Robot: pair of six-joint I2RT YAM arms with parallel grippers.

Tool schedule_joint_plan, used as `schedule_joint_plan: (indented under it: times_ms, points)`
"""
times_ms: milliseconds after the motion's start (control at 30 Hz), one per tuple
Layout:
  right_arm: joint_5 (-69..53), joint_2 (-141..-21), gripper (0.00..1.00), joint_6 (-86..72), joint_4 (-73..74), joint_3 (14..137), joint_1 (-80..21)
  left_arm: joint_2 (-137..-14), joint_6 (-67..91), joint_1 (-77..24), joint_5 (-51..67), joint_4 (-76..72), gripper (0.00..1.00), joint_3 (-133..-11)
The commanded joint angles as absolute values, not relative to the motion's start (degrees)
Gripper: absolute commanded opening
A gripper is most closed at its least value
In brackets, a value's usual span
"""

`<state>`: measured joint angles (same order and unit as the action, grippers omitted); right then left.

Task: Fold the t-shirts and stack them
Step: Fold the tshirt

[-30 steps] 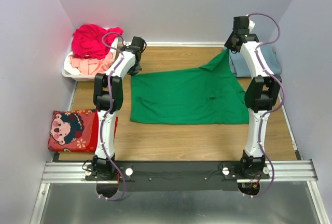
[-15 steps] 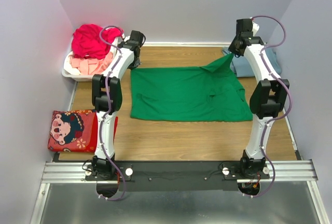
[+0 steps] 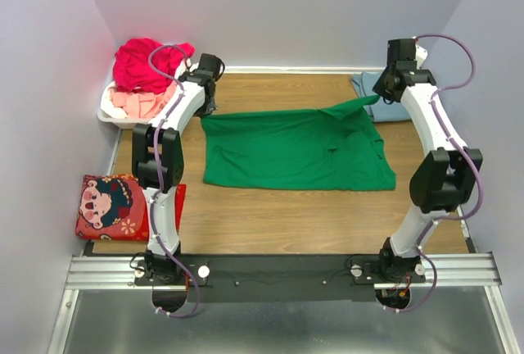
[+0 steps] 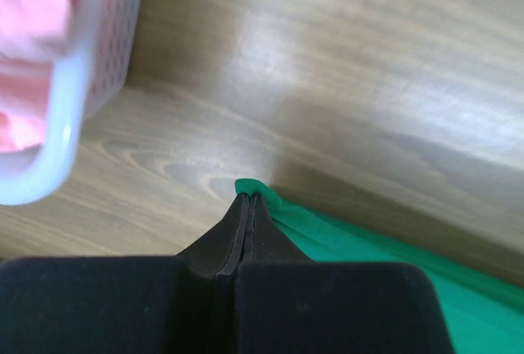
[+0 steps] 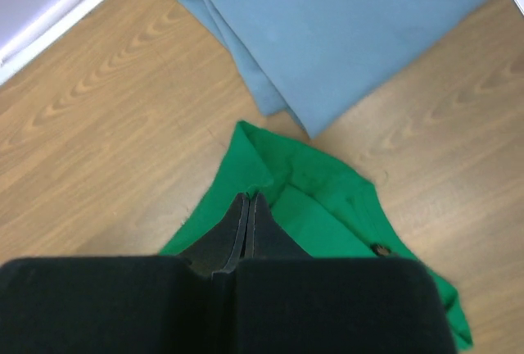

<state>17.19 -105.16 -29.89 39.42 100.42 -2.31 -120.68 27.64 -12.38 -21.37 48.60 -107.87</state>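
A bright green t-shirt (image 3: 295, 149) lies spread across the wooden table. My left gripper (image 3: 208, 111) is shut on its far left corner (image 4: 247, 186), close above the wood. My right gripper (image 3: 379, 97) is shut on the far right corner (image 5: 270, 161), and the cloth runs up to it in a taut fold. A folded blue-grey t-shirt (image 5: 344, 26) lies just beyond the right gripper, at the table's far right (image 3: 395, 111). A magenta-red t-shirt (image 3: 143, 63) and a pale pink one (image 3: 137, 105) sit heaped in the basket.
The white plastic basket (image 3: 109, 114) stands at the far left, close to my left gripper; its perforated wall (image 4: 98, 59) shows in the left wrist view. A red cartoon-print cushion (image 3: 115, 206) lies at the near left. Pale lavender-grey walls enclose the table.
The right gripper has moved right and higher with its corner, and the left gripper has shifted slightly left. The green t-shirt's far edge is now pulled straighter between them.
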Motion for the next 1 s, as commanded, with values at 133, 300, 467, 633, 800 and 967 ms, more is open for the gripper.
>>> schedule_joint_plan:
  times_ms: [133,300,467,633,800,967]
  points:
    - [18.02,-91.25,0.01,-32.34,44.55,86.59,-1.67,-114.0,28.48,-11.87,-21.27,47.11,0.0,-97.93]
    - [18.19,-85.7,0.01,-33.13,47.72,79.12,-1.67,-111.1,29.27,-11.87,-21.01,46.76,0.0,-93.79]
    - [18.81,-83.24,0.01,-34.01,49.48,74.8,-1.76,-109.6,29.18,-11.95,-20.57,46.23,0.0,-90.27]
    - [18.2,-82.62,0.01,-34.89,50.1,71.19,-1.67,-109.42,29.0,-11.95,-18.37,45.18,0.0,-87.54]
    - [18.63,-83.32,0.01,-35.68,50.53,68.91,-1.76,-109.34,29.27,-12.04,-15.39,43.86,0.0,-84.2]
    - [20.3,-83.41,0.01,-36.38,51.07,67.68,-1.67,-108.81,29.62,-12.39,-14.94,43.16,0.0,-81.48]
